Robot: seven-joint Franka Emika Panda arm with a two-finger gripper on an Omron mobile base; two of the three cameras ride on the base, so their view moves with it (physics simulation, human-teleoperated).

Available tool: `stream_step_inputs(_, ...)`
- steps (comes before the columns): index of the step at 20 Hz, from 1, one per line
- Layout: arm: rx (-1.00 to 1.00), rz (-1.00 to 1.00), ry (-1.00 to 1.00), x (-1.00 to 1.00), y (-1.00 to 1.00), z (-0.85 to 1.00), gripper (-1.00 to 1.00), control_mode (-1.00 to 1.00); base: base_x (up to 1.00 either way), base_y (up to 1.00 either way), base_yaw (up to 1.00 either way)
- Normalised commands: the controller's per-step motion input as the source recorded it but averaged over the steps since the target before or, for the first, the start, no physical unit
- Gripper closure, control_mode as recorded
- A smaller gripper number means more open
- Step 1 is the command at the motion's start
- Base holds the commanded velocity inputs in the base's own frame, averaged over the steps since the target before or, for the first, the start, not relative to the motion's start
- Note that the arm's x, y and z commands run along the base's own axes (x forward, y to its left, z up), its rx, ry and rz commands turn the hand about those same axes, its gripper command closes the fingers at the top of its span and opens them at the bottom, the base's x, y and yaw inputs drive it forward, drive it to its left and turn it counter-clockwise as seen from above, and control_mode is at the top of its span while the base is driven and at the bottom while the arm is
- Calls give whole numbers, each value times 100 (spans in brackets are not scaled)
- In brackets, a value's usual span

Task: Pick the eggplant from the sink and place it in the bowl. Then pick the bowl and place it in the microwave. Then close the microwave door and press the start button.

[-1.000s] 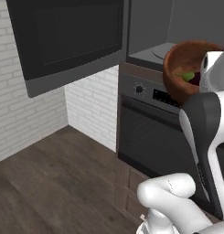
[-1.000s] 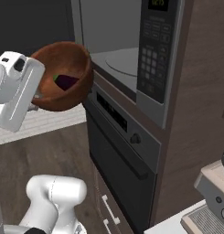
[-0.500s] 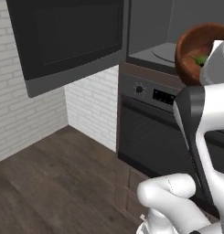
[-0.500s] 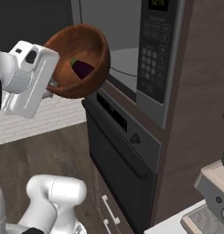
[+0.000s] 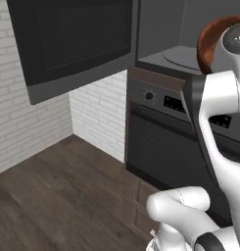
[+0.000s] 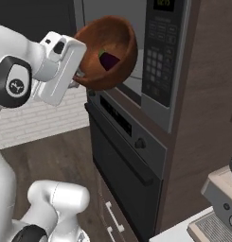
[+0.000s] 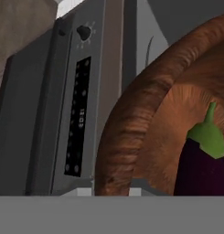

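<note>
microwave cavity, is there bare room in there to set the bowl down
Yes. The microwave stands open; its grey floor and round turntable look bare, bordered by the side wall on the left and the oven panel below. It is crowded at the mouth, where the tilted bowl, holding the eggplant, hangs from the pincer.

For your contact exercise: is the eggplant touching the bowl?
Touching. In the hand view the eggplant lies against the inner wall of the bowl; the right base view shows it resting inside the tilted bowl too.
</note>
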Motion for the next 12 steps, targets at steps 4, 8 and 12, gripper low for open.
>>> stream_step_inputs(4,0,-8,17,44,-15,36,100,-100,0,0,0)
stream_step_inputs(8,0,-6,1,38,-31,17,100,-100,0,0,0)
stream_step_inputs(12,0,-1,0,39,-40,4,100,-100,0,0,0)
